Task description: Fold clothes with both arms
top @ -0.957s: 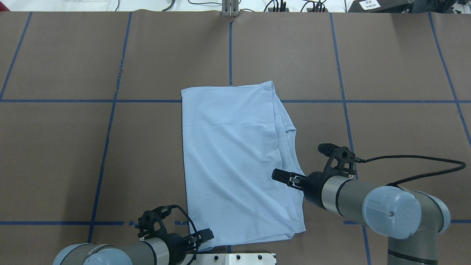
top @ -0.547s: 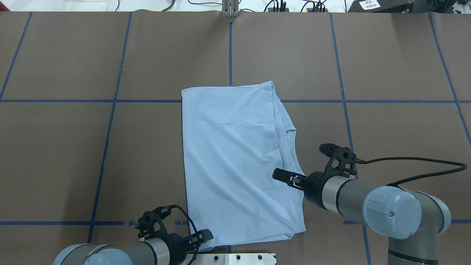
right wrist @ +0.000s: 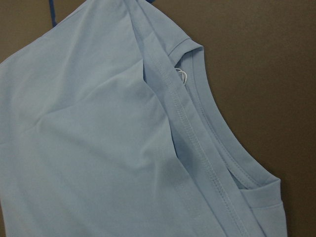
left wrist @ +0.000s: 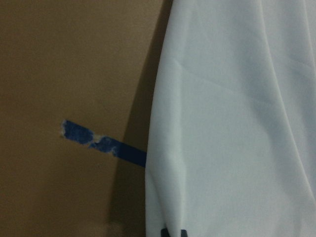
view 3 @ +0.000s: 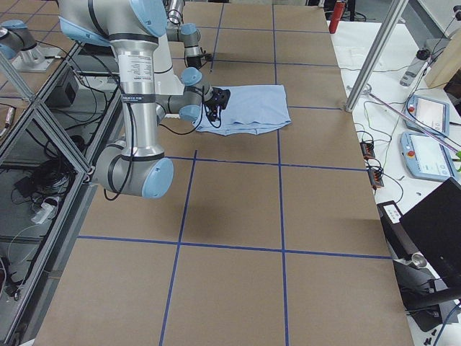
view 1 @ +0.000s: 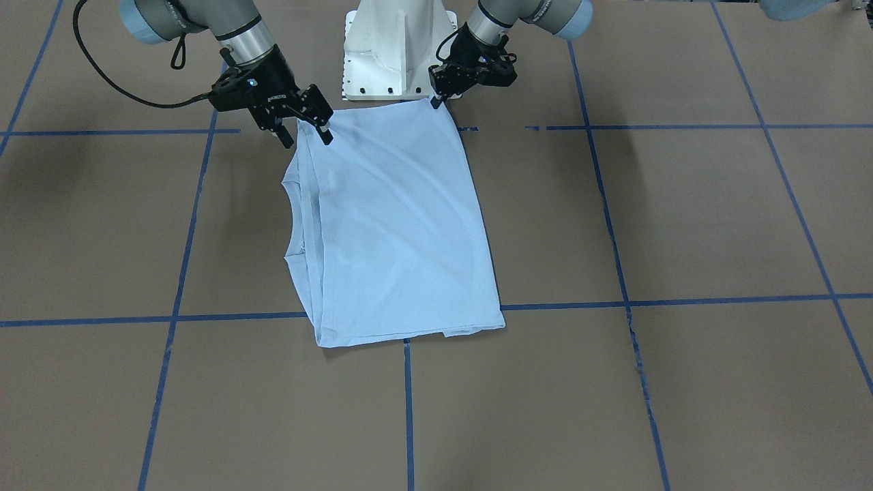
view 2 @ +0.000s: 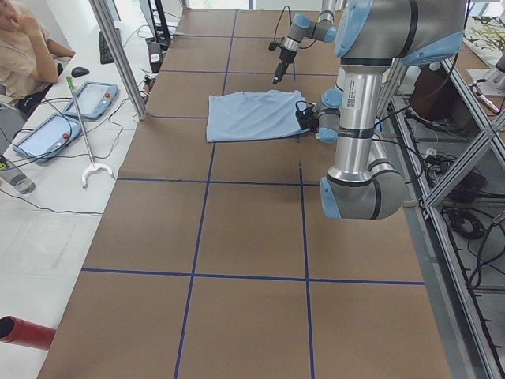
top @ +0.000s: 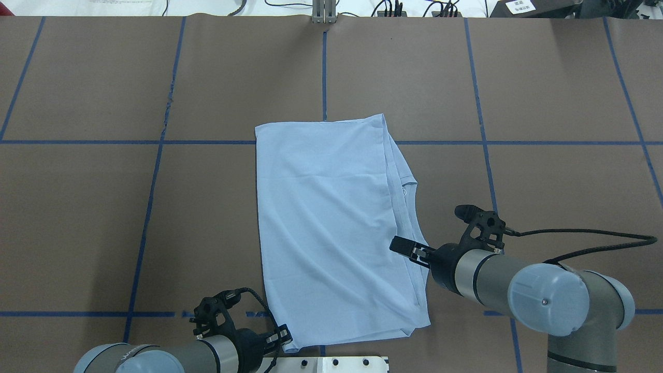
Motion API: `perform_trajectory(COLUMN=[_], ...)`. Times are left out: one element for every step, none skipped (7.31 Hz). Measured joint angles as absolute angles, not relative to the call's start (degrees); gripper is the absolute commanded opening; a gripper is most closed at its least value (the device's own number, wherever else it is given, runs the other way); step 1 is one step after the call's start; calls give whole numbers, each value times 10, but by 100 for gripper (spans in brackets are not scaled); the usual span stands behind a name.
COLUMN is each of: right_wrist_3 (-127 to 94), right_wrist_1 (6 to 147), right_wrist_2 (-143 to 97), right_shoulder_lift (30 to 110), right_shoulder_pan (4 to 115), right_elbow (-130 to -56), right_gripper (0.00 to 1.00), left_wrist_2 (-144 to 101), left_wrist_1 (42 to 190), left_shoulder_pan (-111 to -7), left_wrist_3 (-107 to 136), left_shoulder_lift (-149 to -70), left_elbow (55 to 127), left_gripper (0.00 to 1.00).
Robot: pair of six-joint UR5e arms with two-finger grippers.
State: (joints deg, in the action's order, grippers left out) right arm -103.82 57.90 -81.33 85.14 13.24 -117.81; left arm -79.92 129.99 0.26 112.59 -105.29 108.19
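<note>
We're setting next T-shirt [top: 331, 223] fold: right end effector [view 1: 309, 141] jaws apart at collar edge; left end effector [top: 284, 338] at near corner, closure unclear. Catching all layers matters.

The light blue T-shirt [top: 331, 228] lies folded flat. The left gripper [top: 284, 338] sits at its near corner. The right gripper [view 1: 308, 138], jaws spread, hangs over its neckline side.
</note>
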Motion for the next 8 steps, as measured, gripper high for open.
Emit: perform_trajectory(right_wrist_3=[-1082,-1116,-1140,-1151,-1155,-1156,-1156,-1157], right_wrist_1=[601,637,669,686,692,694,695,695], right_wrist_2=[-807,-802,-796,-782,-764,-749,-738,-726], right_shoulder_lift=[862,865,864,862,861,860,860,859], right_shoulder_pan=[121,109,97,82,64,48,35,24], right_elbow=[-1178,-1180,-1180,-1179,-1176,-1173,-1171,-1167], right_gripper=[96,96,96,96,96,95,95,91], left_wrist_2=[-800,-800,-800,-800,-800,-800,-800,-800], left_wrist_1=[1300,1300,1301,1301,1301,1301,1301,1301], left_shoulder_pan=[3,3,3,3,3,3,3,3], left_wrist_3=[1126,1126,1126,1126,1126,1126,1126,1126], left_shoulder_lift=[-1054,-1055,-1057,-1058,-1058,-1058,-1058,-1058], left_elbow=[1082,1083,1083,1083,1083,1084,1084,1084], left_gripper=[0,0,0,0,0,0,0,0])
